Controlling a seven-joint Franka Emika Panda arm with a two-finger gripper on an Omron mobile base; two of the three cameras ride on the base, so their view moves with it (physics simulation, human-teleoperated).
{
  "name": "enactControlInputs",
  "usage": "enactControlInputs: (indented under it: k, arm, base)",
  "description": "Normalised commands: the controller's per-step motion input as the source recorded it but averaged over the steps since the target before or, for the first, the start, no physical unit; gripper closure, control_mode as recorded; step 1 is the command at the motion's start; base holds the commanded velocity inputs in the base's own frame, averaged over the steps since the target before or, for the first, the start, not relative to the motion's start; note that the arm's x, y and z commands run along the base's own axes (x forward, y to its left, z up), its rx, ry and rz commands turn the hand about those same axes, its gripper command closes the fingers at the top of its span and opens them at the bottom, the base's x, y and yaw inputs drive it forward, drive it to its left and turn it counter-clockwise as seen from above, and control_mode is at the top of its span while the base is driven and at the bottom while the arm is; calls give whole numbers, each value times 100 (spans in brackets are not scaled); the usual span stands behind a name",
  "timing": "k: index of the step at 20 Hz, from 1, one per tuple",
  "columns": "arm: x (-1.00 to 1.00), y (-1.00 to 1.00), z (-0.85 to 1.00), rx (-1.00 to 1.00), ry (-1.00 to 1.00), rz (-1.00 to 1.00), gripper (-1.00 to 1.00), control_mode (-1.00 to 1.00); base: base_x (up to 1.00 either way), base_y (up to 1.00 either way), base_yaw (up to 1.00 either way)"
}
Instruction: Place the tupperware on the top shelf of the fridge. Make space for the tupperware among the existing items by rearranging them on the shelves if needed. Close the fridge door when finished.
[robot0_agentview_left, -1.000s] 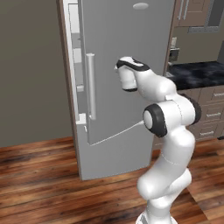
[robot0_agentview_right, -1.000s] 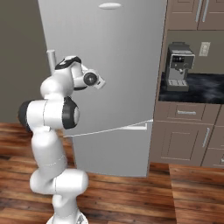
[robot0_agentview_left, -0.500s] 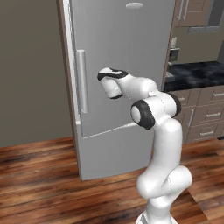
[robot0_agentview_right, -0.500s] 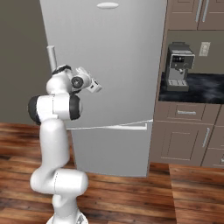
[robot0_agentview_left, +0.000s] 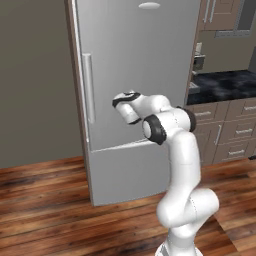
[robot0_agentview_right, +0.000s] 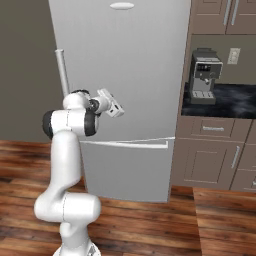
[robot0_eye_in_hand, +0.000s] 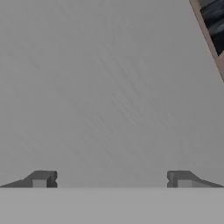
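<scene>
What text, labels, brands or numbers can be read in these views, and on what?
No readable text in any view.
Fridge door: the oval badge near its top is blank, no lettering visible.
Coffee machine on the counter: its front panel is too small and blurred to read.
Wall outlet: no markings can be made out.

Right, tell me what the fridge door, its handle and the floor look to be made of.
Fridge door: seemingly brushed or painted metal, light grey with a faint streaked grain in the hand view. Handle: probably metal, a silver bar with a soft satin sheen. Floor: looks like wood planks, reddish brown with dark grain and plank seams, slightly glossy. All rendered, so these are guesses.
</scene>
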Motion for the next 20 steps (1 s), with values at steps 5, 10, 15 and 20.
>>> enactControlInputs:
  k: [5, 10, 15, 20]
  arm:
    - [57, 0, 92, 0, 29, -18, -100, -100]
    - [73, 3, 90, 0, 23, -13, -100, -100]
    - [97, 12, 73, 0, 20, -6, -100, -100]
    - [100, 23, 76, 0, 17, -1, -100, -100]
  base:
    - [0, 0, 0]
    - [0, 0, 0]
    - [0, 0, 0]
    - [0, 0, 0]
